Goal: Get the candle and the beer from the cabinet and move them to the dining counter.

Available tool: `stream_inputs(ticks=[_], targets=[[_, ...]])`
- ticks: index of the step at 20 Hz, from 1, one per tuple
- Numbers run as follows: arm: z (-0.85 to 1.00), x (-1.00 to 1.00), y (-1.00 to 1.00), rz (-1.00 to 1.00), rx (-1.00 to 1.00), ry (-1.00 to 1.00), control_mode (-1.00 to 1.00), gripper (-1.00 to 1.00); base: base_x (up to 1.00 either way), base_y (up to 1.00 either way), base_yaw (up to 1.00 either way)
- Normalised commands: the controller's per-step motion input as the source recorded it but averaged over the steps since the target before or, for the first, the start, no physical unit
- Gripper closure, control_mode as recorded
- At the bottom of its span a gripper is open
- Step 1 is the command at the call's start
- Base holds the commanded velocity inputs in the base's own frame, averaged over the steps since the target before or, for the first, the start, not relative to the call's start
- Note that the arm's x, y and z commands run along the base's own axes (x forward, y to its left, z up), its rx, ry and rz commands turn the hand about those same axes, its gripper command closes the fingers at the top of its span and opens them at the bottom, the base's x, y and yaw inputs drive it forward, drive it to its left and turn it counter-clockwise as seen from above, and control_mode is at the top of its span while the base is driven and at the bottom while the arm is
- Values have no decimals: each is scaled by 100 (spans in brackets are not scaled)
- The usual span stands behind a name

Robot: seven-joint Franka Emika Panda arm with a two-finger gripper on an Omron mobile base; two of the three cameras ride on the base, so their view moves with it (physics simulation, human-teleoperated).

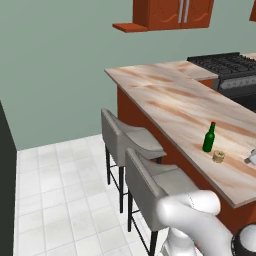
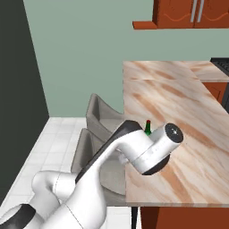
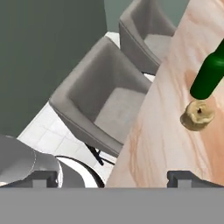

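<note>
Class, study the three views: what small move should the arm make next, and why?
Probably a short retreat, lifting the gripper away. The slim dark-green glass beer bottle and the squat tan candle both stand on the beige marble-veined dining counter, close beside each other, and the fingertips are spread with nothing between them, so nothing seems left to carry.

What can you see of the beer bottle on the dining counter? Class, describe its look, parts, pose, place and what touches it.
The beer is a slim dark-green bottle, glassy and shiny, with a narrow neck and a dark reddish cap. It stands upright on the dining counter, near the edge lined with stools. The squat tan candle sits close beside it; whether they touch cannot be told. Nothing grips it. In the right base view the arm hides all but its top.
</note>
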Motion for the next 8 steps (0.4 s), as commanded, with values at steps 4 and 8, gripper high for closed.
stream_inputs(ticks=[4,8], targets=[[37,-49,50,-1,-17,-5,-100,-100,0,0,0],[22,-37,56,-1,-10,-3,-100,-100,0,0,0]])
